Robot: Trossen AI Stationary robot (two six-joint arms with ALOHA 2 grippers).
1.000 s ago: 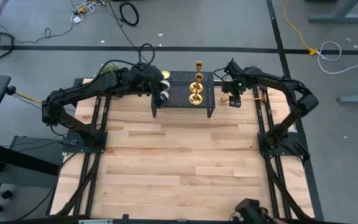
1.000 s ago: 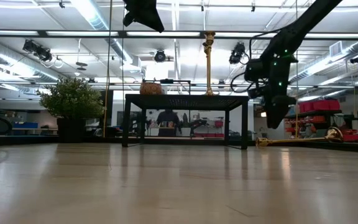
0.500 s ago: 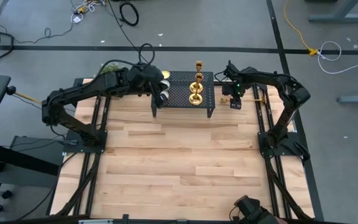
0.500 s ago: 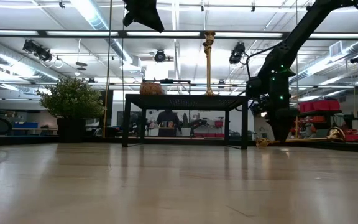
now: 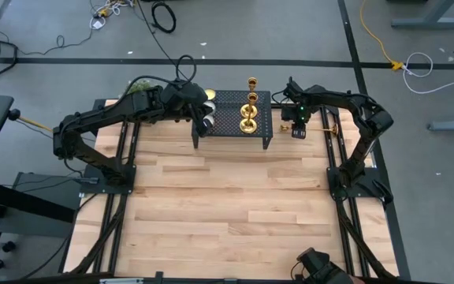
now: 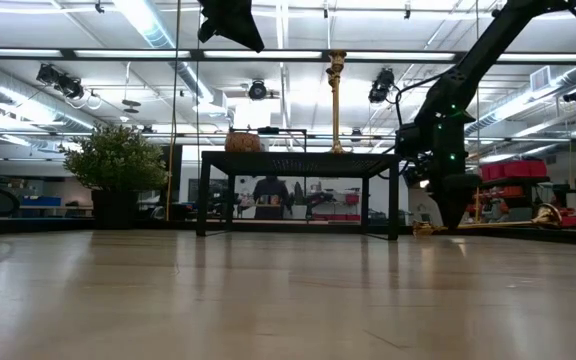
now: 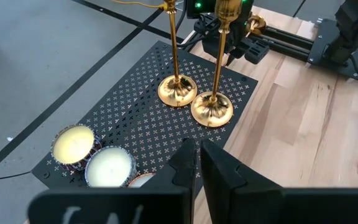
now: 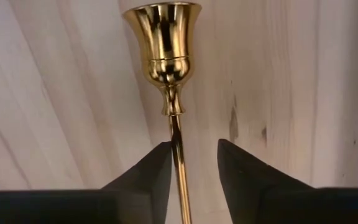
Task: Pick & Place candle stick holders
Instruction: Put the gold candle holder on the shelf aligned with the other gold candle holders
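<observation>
The counter (image 5: 227, 205) is a pale butcher-block wood top framed by dark rails, standing on a grey floor strewn with cables. At its far edge sits a small black perforated metal stand (image 5: 223, 118) on four legs. Two gold candle stick holders (image 7: 197, 102) stand upright on this stand, their round bases just beside each other, and a few short candles in cups (image 7: 95, 158) cluster at the stand's other end. The third candle stick holder (image 8: 169, 68) lies on its side on the wood just beside the stand, on the right arm's side. The right gripper (image 8: 191, 158) is down over it, its fingers (image 8: 244, 168) straddling the thin stem below the cup, one finger against the stem and the other a little apart from it, not yet clamped. The left gripper (image 7: 194, 163) hovers above the stand near the candles with its fingers closed on nothing. In the low view the room behind shows bright ceiling strip lights, a potted plant (image 6: 118, 160), shelving and a person seated far off beyond the stand.
</observation>
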